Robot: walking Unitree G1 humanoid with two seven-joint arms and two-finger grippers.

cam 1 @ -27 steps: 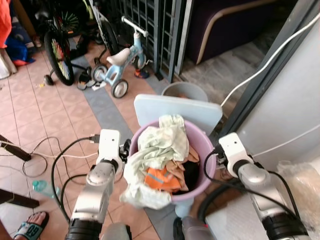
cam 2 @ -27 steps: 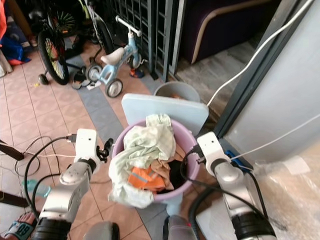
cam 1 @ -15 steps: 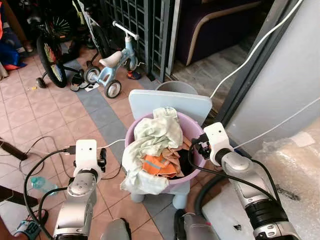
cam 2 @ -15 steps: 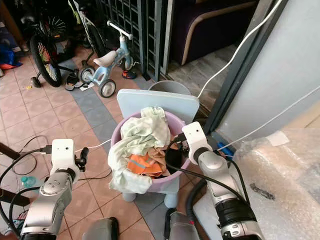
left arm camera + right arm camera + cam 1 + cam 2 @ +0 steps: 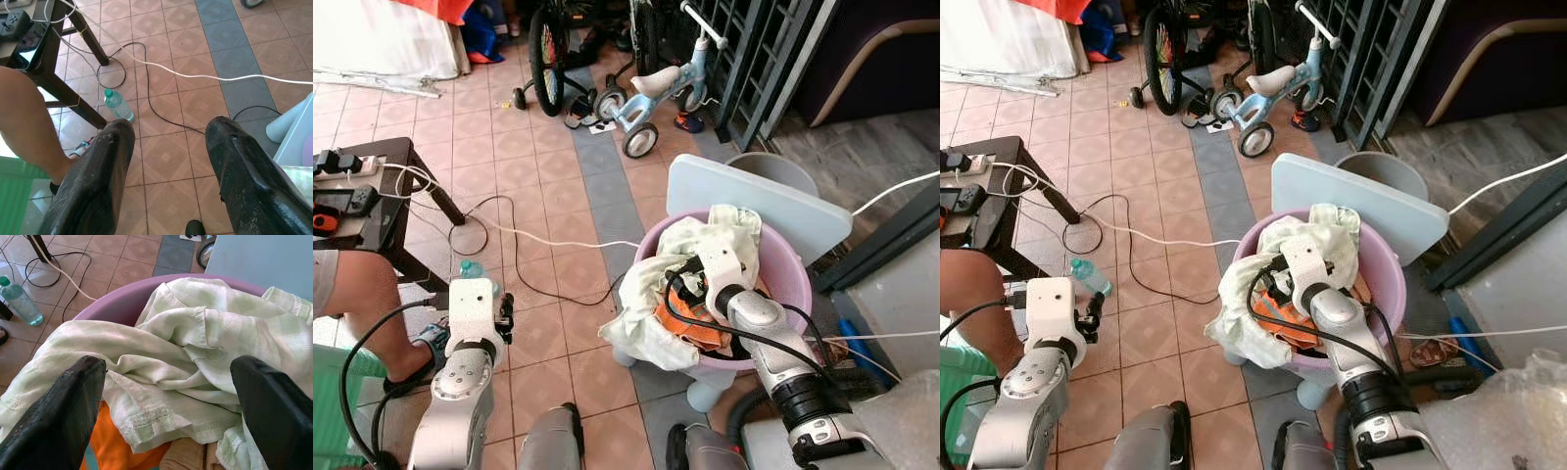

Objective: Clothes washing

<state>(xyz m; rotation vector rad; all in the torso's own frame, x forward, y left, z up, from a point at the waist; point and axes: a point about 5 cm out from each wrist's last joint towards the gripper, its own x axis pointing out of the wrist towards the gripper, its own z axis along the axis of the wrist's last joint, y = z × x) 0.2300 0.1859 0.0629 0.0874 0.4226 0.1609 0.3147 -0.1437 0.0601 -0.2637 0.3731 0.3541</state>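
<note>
Left gripper (image 5: 166,161), fingers spread and empty, hangs at the lower left of the head view over the tiled floor (image 5: 519,186), beside a seated person's bare leg (image 5: 362,294) and a green-capped water bottle (image 5: 117,105); a white cable (image 5: 548,238) trails across the tiles toward the centre. Right of centre, the purple laundry basin (image 5: 798,284) sits on a pale stool in front of a light blue board (image 5: 764,201), heaped with a pale green cloth (image 5: 195,347) that spills over the near rim, with an orange garment (image 5: 117,450) beneath it. Right gripper (image 5: 171,396) hovers just above the heap, its two black fingers set wide apart on either side of the green cloth's folds, pinching nothing yet.

The step in hand appears to be taking the top garment out of the basin. Done well, the fingers would sink into the thick bunched fold at the heap's middle rather than a thin hem, close firmly, then lift straight up so the draped end clears the rim without dragging the basin off its stool. The robot's own black cable (image 5: 680,308), looped across the clothes, could snag.
</note>
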